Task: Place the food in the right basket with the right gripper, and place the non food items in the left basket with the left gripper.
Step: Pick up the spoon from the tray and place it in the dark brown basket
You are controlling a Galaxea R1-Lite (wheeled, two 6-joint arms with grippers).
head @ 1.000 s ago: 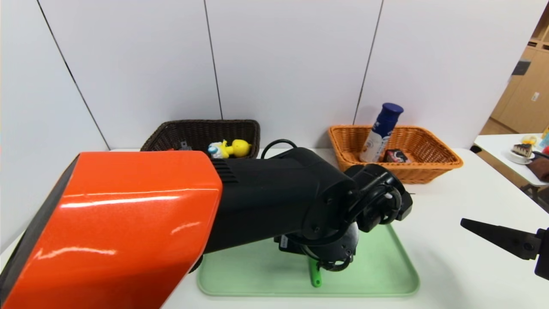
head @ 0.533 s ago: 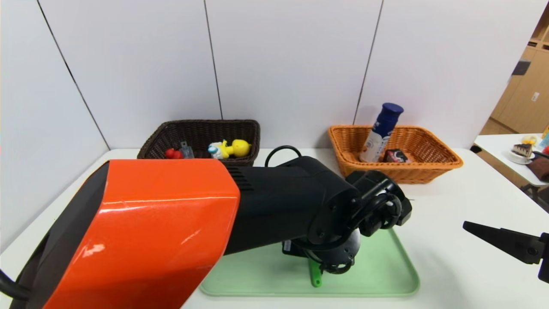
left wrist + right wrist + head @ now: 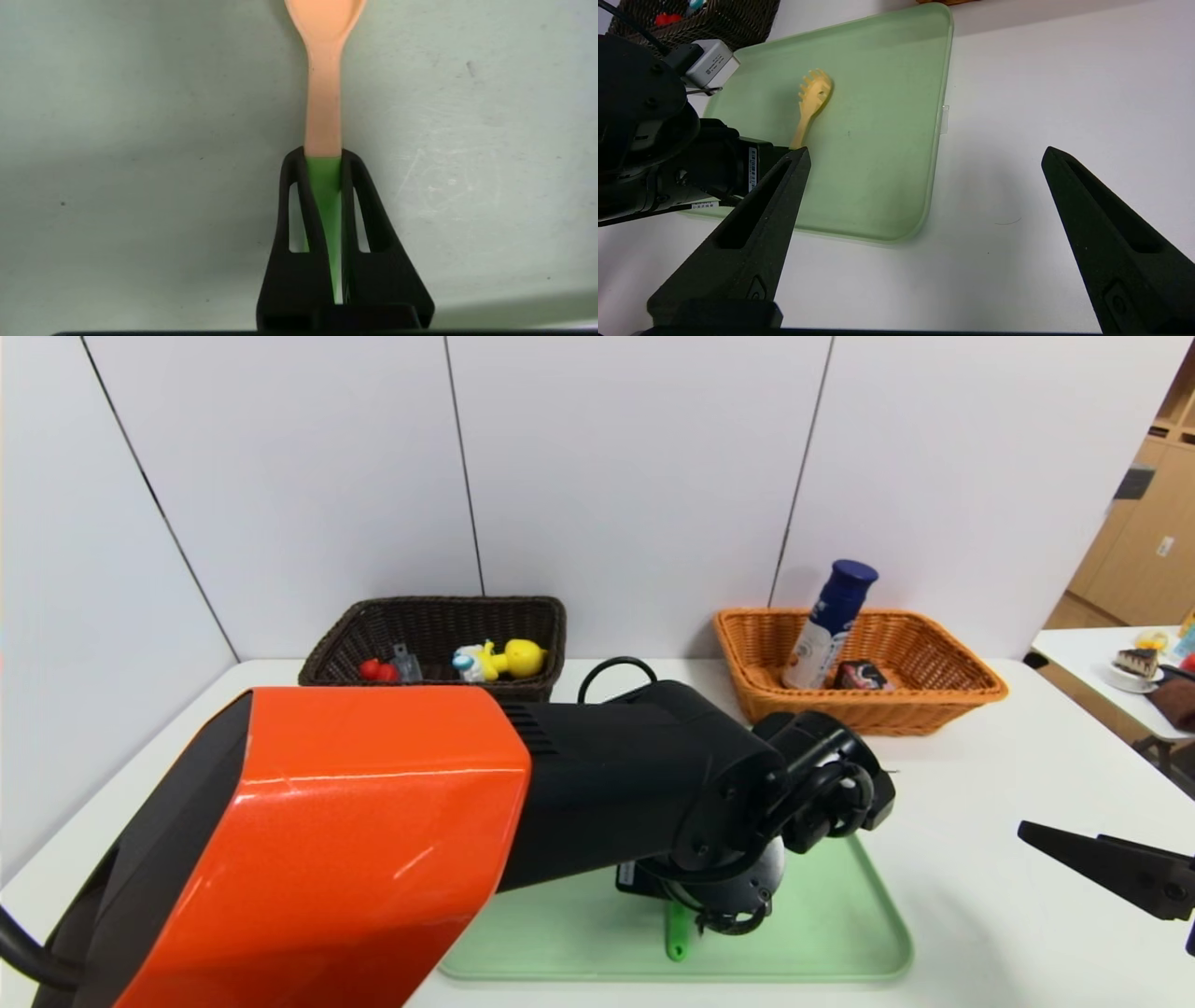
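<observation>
My left gripper (image 3: 322, 156) is shut on the green handle of the yellow pasta fork (image 3: 323, 93), low over the green tray (image 3: 840, 915). In the head view the wrist hides the fingers and only the handle end (image 3: 677, 938) shows. The fork head (image 3: 815, 93) shows in the right wrist view. The dark brown left basket (image 3: 439, 616) holds the yellow duck toy (image 3: 509, 658), red duck (image 3: 376, 669) and grey case (image 3: 406, 663). The orange right basket (image 3: 934, 695) holds the white-blue bottle (image 3: 826, 621) and black carton (image 3: 861, 674). My right gripper (image 3: 925, 151) is open and empty over the table right of the tray.
My left arm's orange segment (image 3: 327, 840) fills the near left of the head view. A side table with a cake plate (image 3: 1134, 663) stands at the far right. The white wall runs close behind both baskets.
My left arm has sunk and shifted, uncovering the red duck and case in the dark basket. The green handle end has swung slightly left. My right gripper has barely moved.
</observation>
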